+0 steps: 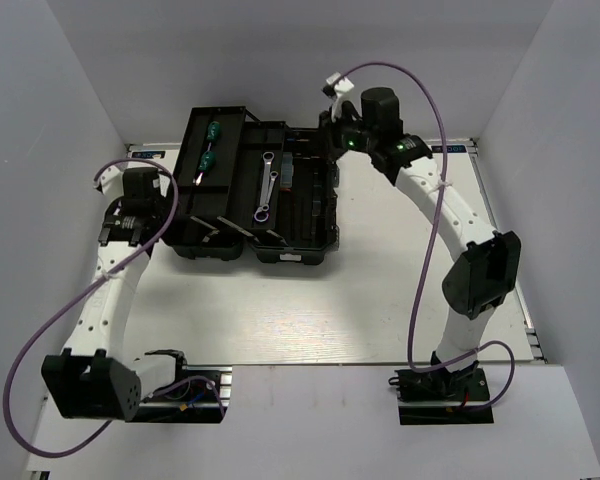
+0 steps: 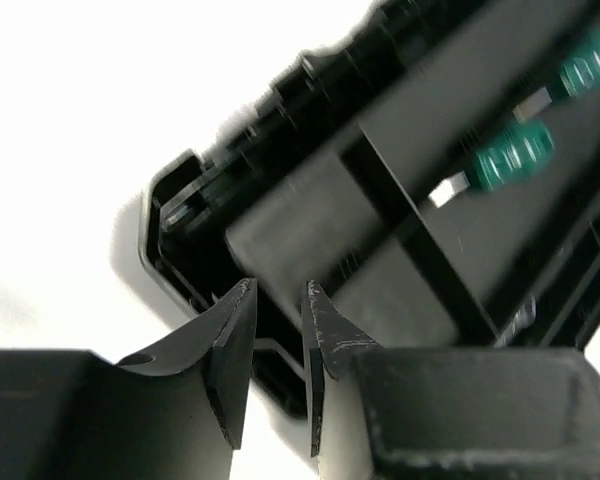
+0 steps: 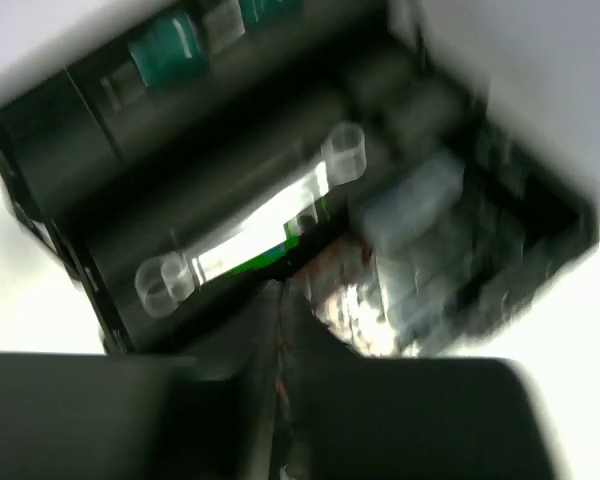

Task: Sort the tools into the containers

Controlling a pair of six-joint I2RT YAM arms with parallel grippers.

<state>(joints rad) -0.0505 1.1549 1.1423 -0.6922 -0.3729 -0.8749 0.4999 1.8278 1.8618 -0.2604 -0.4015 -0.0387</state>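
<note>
The black toolbox (image 1: 230, 255) lies open at the back left of the table. Two green-handled screwdrivers (image 1: 211, 132) (image 1: 209, 158) rest in its left tray and two silver wrenches (image 1: 267, 185) in the middle tray. My left gripper (image 1: 165, 215) hovers by the box's left corner (image 2: 180, 220), its jaws a narrow gap apart with nothing between them (image 2: 280, 295); both screwdrivers (image 2: 510, 157) (image 2: 590, 60) show beyond it. My right gripper (image 1: 335, 120) hangs over the box's back right. In its blurred view the jaws (image 3: 285, 300) look pressed together above a wrench (image 3: 250, 215).
White walls close in the table on the left, back and right. Purple cables (image 1: 420, 250) loop off both arms. The right half of the toolbox (image 1: 315, 205) stands open beside the wrench tray. Bare white tabletop (image 1: 310, 310) lies between the box and the arm bases.
</note>
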